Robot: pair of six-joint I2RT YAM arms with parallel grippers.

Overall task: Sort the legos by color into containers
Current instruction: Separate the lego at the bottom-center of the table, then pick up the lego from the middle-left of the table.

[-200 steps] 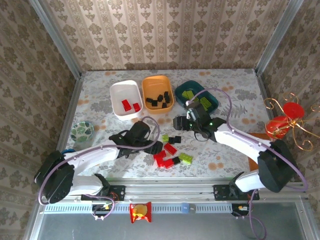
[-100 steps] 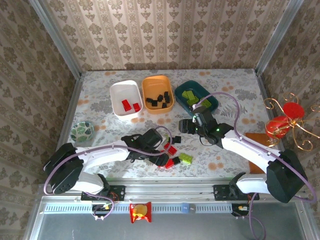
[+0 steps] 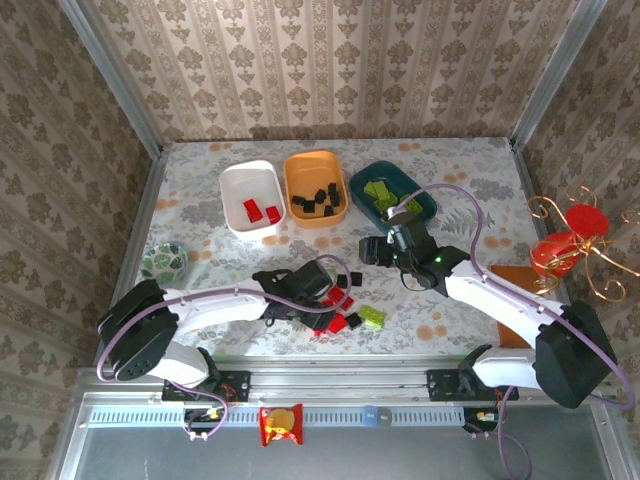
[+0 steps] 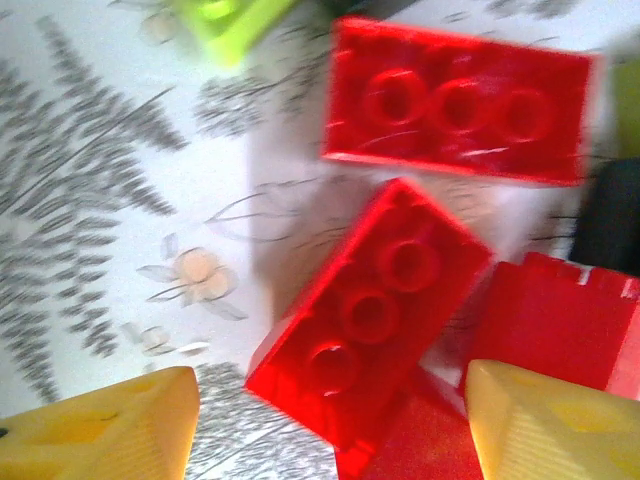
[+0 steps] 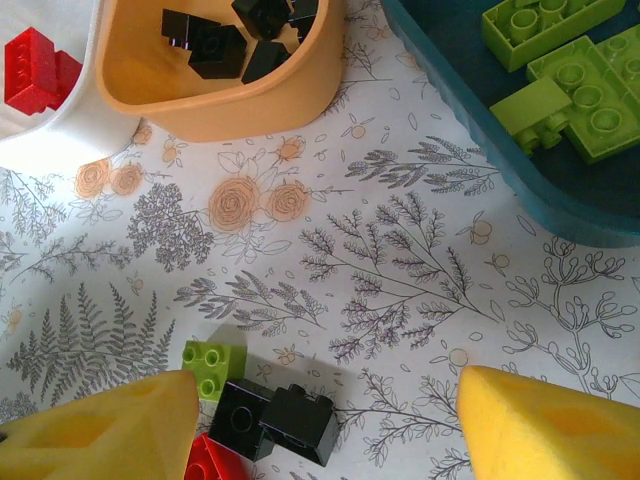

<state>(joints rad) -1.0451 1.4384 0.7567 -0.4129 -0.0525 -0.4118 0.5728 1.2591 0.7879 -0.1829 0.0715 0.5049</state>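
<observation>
Roughly halfway, I judge. Tabletop [image 3: 200, 200] carries three containers: white tray [image 3: 240, 180] has two red legos, orange tray [image 3: 310, 170] a handful of black, teal tray [image 3: 400, 178] several lime. Loose pile [image 3: 345, 312] of red, black and lime legos sits near the front edge, unsorted. Left pincer [image 4: 330, 420] is low over that pile, pads apart, straddling a red brick [image 4: 370, 310], not touching it as far as I see. Right pincer [image 5: 325, 425] hovers between trays and pile, pads wide apart, empty, above a lime brick [image 5: 210, 368] and a black pair [image 5: 275, 415].
</observation>
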